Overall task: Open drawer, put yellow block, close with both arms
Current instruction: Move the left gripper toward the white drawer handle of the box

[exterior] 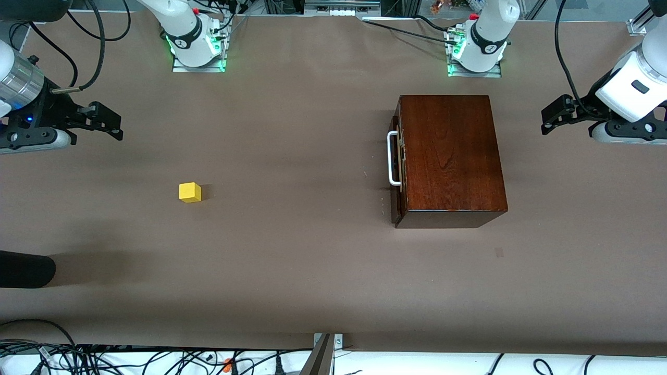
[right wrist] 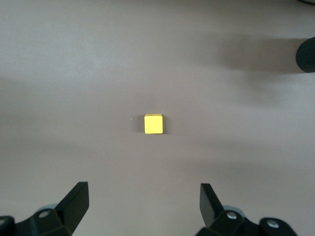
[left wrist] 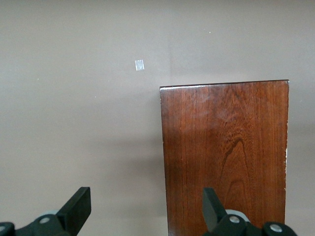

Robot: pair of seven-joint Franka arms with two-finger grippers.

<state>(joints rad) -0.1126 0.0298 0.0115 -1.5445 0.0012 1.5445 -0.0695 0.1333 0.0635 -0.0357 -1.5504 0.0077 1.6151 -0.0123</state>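
The dark mahogany box (exterior: 451, 156) stands toward the left arm's end of the table. Its drawer (exterior: 396, 205) is pushed in, and the white handle (exterior: 392, 159) faces the right arm's end. The yellow block (exterior: 189, 192) lies alone on the brown table toward the right arm's end. My right gripper (exterior: 110, 124) hangs open over bare table at that end, and its wrist view shows the block (right wrist: 153, 124) ahead of the open gripper (right wrist: 145, 199). My left gripper (exterior: 550, 117) hangs open over the table beside the box. Its wrist view shows the box top (left wrist: 224, 157) past the gripper (left wrist: 146, 201).
A small tape patch (exterior: 499, 252) is stuck on the table nearer the front camera than the box. A black rounded object (exterior: 26, 270) juts in at the right arm's end. The arm bases (exterior: 195, 41) (exterior: 477, 47) stand along the table's edge farthest from the camera; cables (exterior: 104, 357) run along the nearest edge.
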